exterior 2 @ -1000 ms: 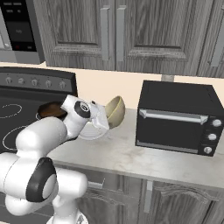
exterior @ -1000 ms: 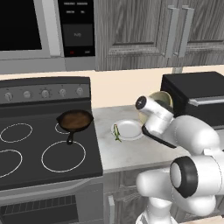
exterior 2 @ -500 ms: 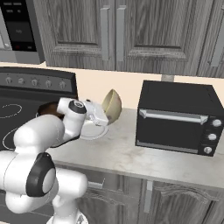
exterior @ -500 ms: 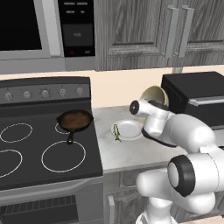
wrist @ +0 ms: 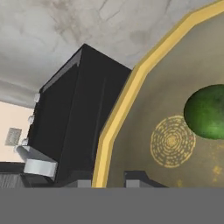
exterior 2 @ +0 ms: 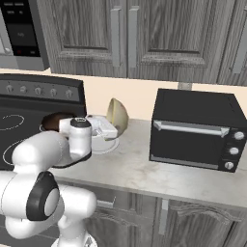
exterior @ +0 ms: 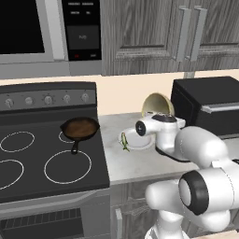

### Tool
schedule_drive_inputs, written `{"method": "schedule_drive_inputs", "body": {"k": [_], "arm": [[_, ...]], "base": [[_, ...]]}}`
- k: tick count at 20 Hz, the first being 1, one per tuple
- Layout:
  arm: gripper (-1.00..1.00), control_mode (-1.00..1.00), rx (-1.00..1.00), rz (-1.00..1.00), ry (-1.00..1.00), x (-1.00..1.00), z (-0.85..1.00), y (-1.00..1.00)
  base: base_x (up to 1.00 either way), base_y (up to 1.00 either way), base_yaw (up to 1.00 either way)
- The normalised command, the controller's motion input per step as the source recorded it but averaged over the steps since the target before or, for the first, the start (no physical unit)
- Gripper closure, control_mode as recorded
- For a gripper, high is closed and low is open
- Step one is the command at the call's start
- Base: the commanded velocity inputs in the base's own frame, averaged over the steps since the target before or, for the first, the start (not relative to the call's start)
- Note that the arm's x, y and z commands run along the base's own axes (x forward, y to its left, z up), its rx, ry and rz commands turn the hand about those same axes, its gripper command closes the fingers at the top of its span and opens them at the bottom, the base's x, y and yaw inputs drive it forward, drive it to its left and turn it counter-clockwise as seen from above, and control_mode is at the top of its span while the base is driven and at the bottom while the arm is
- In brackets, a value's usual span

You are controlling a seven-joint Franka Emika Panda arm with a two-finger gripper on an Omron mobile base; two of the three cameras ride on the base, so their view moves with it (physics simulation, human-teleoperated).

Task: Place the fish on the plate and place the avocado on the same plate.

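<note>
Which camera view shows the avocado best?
The hand view: the avocado shows large as a dark-green lump inside the yellowish bowl. From the left base view the bowl shows tipped on edge, its inside not clear; in the right base view its back faces the camera.

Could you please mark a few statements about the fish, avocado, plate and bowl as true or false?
1. The fish lies at the edge of the plate. True.
2. The avocado already sits on the plate. False: it lies inside the bowl.
3. The bowl stands flat on its base. False: the base views show it tipped up on its edge beside the toaster oven.
4. The frying pan rests on the stove. True.
5. The gripper is wide open. False: it is shut.
</note>
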Motion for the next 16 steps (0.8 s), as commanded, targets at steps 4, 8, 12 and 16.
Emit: {"method": "schedule_drive_inputs", "body": {"k": [4, 8, 12, 16], "arm": [[1.00, -1.00, -0.18, 0.10, 0.00, 0.17, 0.00, 0.01], [1.00, -1.00, -0.18, 0.06, 0.00, 0.28, 0.00, 0.00], [1.00, -1.00, -0.17, 0.06, 0.00, 0.21, 0.07, 0.00], [1.00, -1.00, -0.16, 0.07, 0.00, 0.15, 0.17, 0.00]], "base": [[0.00, 0.00, 0.00], [0.00, 0.00, 0.00], [0.00, 0.00, 0.00], [0.00, 0.00, 0.00]]}}
